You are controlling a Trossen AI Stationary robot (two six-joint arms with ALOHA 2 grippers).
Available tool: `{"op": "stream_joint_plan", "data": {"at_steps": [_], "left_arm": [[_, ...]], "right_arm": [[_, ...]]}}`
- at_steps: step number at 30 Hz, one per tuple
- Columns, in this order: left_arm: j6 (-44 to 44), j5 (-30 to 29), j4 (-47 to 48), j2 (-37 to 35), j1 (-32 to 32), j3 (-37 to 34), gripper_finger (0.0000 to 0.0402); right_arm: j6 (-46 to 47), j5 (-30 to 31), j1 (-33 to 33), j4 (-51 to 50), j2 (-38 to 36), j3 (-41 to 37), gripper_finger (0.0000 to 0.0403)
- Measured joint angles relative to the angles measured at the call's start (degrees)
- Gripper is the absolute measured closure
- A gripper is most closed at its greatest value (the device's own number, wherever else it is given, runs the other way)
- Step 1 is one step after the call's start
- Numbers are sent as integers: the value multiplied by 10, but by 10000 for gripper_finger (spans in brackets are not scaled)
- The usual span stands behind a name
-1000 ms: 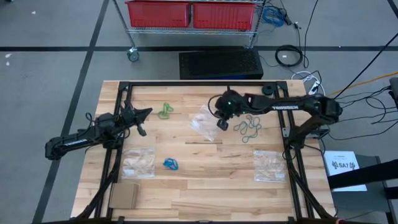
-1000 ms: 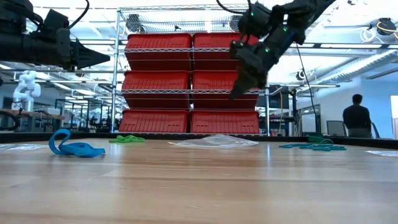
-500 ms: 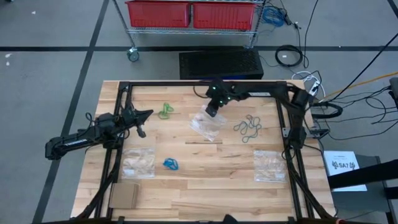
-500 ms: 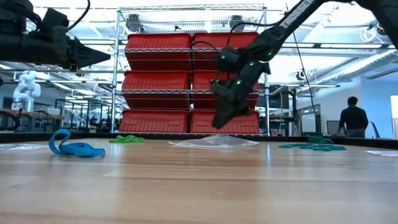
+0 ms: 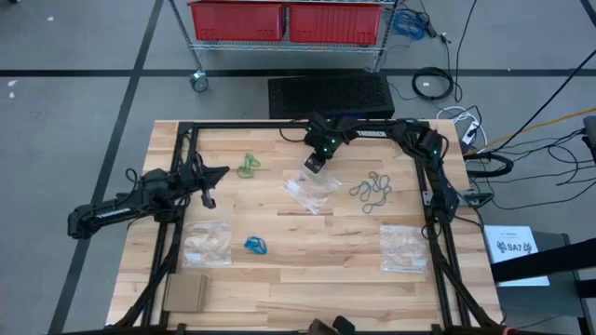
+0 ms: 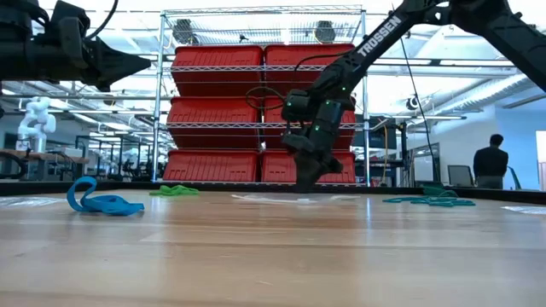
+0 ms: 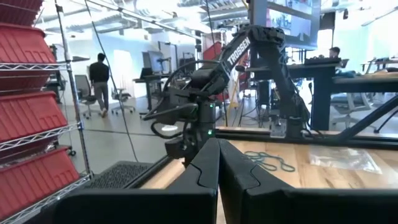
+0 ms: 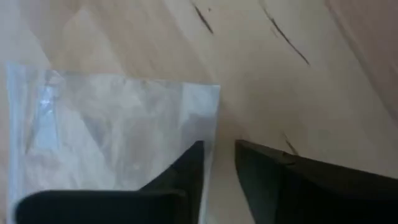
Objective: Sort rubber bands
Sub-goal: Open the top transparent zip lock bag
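Nearest me, two clear bags lie flat on the counter, one at the near left and one at the near right. I take them to be laid out as drop points for the sorted colours. Just right of the left bag is the blue bands cluster, a small clump with its long axis roughly left to right. From table height one loop stands up at its left end.

The left gripper waits above the left side of the counter with its fingers pressed together, pointing right, clear of the work.

In the middle lies a third bag. To its right, apart from it, the grey-teal bands sprawl loosely. Their long axis seems to slant from near left to far right.

The right gripper is down at that middle bag's far edge. Its fingers stand narrowly apart: one lies over the plastic and the other over bare wood, with the bag's edge between them. They are not clamped on it. I judge this is to pinch the edge and lift the bag's mouth open.

Farther left, the green bands lie untouched, elongated roughly near to far.
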State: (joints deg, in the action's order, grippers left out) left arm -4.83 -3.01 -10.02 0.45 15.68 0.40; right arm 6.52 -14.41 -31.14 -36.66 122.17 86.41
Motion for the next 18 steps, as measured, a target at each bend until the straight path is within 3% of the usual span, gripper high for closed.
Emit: {"op": "stream_joint_plan", "data": {"at_steps": [4,8,13,18], "left_arm": [[0,0,0,0,0,0,398],[1,0,0,0,0,0,398],[16,0,1,0,0,0,398],[31,2,11,0,-1,0,398]], "right_arm": [[-19,0,1,-6,-2,-1,393],[-21,4,7,-3,-34,-3,401],[6,66,3,6,-101,-12,403],[5,41,9,-4,-164,-49,402]]}}
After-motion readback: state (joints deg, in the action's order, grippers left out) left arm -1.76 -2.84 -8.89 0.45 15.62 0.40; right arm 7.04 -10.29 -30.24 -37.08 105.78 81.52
